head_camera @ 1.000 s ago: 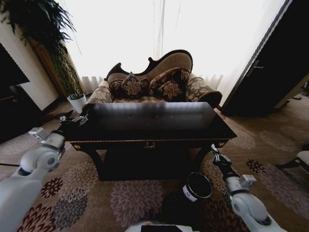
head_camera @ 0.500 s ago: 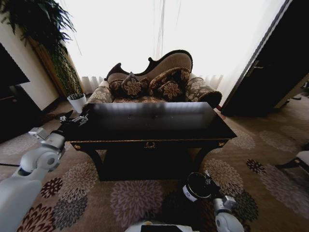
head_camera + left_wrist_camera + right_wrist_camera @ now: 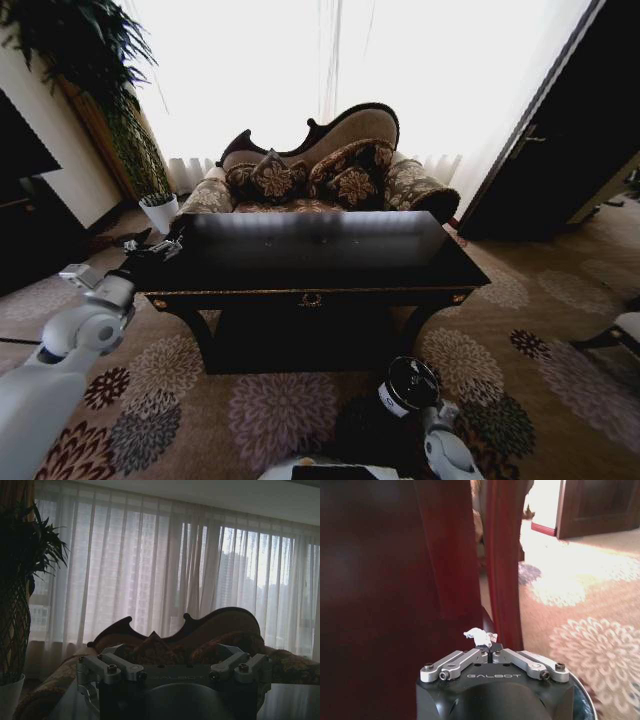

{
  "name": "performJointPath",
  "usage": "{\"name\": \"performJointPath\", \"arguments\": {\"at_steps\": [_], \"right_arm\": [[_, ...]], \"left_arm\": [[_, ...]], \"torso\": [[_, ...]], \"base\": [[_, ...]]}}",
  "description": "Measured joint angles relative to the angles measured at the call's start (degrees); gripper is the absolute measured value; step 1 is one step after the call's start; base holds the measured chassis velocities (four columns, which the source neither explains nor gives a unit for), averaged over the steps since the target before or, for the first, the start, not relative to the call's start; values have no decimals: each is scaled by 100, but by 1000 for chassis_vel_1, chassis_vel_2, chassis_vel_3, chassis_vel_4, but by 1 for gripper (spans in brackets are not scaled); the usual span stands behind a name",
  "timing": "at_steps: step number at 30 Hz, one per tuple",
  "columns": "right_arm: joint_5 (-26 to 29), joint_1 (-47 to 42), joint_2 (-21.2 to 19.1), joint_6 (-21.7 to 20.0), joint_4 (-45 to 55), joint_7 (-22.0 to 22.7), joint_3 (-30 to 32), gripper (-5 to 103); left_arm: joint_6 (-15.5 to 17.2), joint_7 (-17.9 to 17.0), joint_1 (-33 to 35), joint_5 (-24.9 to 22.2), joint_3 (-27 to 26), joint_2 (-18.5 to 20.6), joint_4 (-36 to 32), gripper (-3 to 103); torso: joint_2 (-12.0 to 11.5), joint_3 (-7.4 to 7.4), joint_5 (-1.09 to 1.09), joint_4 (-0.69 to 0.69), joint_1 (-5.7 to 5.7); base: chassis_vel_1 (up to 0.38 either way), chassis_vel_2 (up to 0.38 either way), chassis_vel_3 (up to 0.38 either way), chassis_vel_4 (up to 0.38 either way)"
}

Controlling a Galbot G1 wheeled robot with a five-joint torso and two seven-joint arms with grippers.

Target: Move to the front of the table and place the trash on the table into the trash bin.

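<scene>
The glossy black table (image 3: pixel 250 280) stands straight ahead, with a sofa behind it. On the carpet in front of the table's right leg sits the small black trash bin (image 3: pixel 410 385), slightly tilted in the head view. My right gripper (image 3: pixel 432 410) is low over the bin's opening. In the right wrist view my right gripper (image 3: pixel 490 647) is shut on a white paper wad (image 3: pixel 479 635) of trash, with the bin's rim (image 3: pixel 582 700) just below and the table leg (image 3: pixel 502 565) close ahead. My left gripper (image 3: pixel 150 248) hovers open at the table's left corner.
A patterned sofa (image 3: pixel 320 170) with cushions stands behind the table. A potted plant (image 3: pixel 158 210) is at the back left and a dark door (image 3: pixel 560 150) at the right. Flowered carpet (image 3: pixel 270 410) lies open in front of the table.
My right arm has dropped from beside the table's right leg to low over the bin's opening. The left arm has not moved.
</scene>
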Motion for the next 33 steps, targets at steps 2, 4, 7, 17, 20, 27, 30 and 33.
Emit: {"name": "performJointPath", "arguments": {"at_steps": [2, 4, 7, 17, 20, 27, 30, 33], "right_arm": [[43, 395, -11, 133, -587, -43, -89, 0], [84, 648, -19, 190, -937, -61, -142, 0], [163, 1078, -56, 250, -1545, -80, -231, 0], [424, 1575, -116, 252, -2524, -46, -285, 0], [501, 1616, -158, 258, -2623, -53, -297, 0], [632, 1651, -197, 248, -2597, -53, -288, 10], [633, 1635, -179, 246, -2565, -48, -265, 15], [646, 1597, -141, 240, -2533, -44, -240, 32]], "left_arm": [[0, 0, 0, 0, 0, 0, 0, 100], [0, 0, 0, 0, 0, 0, 0, 100], [0, -1, 0, 0, 0, 0, 0, 100], [0, 0, 0, 0, 0, 0, 0, 100], [0, -1, 0, 0, 0, 0, 0, 100], [0, -1, 0, 0, 0, 0, 0, 100], [0, 0, 0, 0, 0, 0, 0, 100], [0, -1, 0, 0, 0, 0, 0, 100]], "torso": [[0, 0, 1, 1, 0], [0, 0, 1, 2, 0], [0, 0, -1, 1, 0], [0, 0, 0, 1, 0], [0, 0, 0, 1, 0], [-1, -1, 0, 1, 0], [0, 0, -1, 1, 0], [0, -1, 0, 1, 0]], "base": [[0, 0, 0, 0], [0, 0, 0, 0], [0, 0, 0, 0], [0, 0, 0, 0], [0, 0, 0, 0], [0, 0, 0, 0], [0, 0, 0, 0], [0, 0, 0, 0]]}}
